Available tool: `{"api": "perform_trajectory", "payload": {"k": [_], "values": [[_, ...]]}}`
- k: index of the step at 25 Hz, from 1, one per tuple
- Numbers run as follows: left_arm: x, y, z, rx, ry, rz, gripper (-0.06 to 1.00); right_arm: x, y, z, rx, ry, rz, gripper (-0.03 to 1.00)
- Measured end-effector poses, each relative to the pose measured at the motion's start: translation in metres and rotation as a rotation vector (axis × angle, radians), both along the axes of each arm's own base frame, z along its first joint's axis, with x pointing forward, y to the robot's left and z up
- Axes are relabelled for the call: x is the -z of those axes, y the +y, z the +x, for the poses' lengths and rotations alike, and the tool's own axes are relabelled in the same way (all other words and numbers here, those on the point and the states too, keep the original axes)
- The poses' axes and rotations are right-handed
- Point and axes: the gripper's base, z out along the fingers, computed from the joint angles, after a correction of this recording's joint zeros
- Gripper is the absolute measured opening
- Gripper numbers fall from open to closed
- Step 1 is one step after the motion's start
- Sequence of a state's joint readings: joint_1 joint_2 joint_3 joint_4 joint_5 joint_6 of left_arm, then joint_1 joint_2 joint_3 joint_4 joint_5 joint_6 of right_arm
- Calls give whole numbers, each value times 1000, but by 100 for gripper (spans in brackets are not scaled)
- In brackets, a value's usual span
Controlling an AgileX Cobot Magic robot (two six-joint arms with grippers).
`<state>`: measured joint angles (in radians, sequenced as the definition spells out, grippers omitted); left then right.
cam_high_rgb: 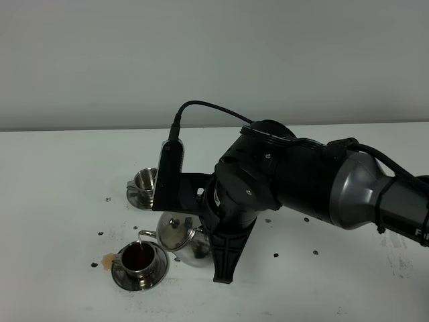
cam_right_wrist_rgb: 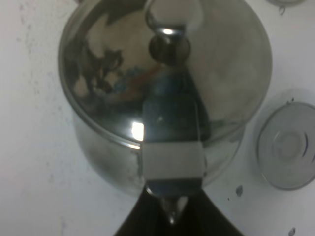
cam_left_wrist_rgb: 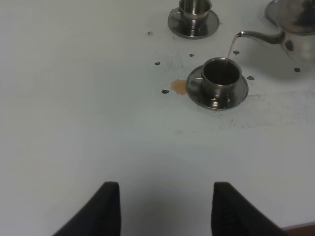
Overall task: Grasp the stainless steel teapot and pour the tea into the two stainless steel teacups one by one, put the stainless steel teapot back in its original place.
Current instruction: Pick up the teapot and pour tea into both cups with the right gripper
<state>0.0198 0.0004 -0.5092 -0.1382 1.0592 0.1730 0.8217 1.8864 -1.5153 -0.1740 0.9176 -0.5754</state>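
The teapot [cam_high_rgb: 179,238] hung tilted just beside the cup [cam_high_rgb: 139,258]. Its spout was over the cup's rim, and a thin stream of tea [cam_left_wrist_rgb: 231,49] fell into dark liquid that looked close to the brim. The right gripper [cam_right_wrist_rgb: 171,216] was clamped tight on the teapot's loop handle, on the side away from the cup. The left gripper [cam_left_wrist_rgb: 167,211] stood well apart from the cup, jaws wide, holding nothing.

The teapot was polished steel, so it was probably rigid and slick. With tea inside, its weight likely shifted toward the spout as it tipped. The handle was the sensible hold, but such a narrow bar could let the pot swing. The knobbed lid [cam_right_wrist_rgb: 167,46] might slide at a steeper tilt. The cup looked light enough to skid on its saucer if nudged.

Beyond the cup, near it, stood the second cup [cam_high_rgb: 144,181] on its own saucer, apparently empty. A tan spill [cam_left_wrist_rgb: 179,87] lay just beside the cup's saucer. The bare saucer [cam_right_wrist_rgb: 288,147] lay near the teapot, on its far side from the cup. Elsewhere the table [cam_high_rgb: 53,201] held only dark specks, and its edges were well away from the cup.
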Motion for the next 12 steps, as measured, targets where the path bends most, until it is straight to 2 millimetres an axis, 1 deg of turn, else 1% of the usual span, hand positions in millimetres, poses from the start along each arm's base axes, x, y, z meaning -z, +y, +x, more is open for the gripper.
{"api": "perform_trajectory", "payload": {"k": [2,5,12], "values": [[0,0,0,0,0,0,48,2,0,-1,4,4,24,9],[0,0,0,0,0,0,48,4,-5,-3,17,12,56,9],[0,0,0,1,0,1,48,0,-34,-14,74,-12,166,9]]}}
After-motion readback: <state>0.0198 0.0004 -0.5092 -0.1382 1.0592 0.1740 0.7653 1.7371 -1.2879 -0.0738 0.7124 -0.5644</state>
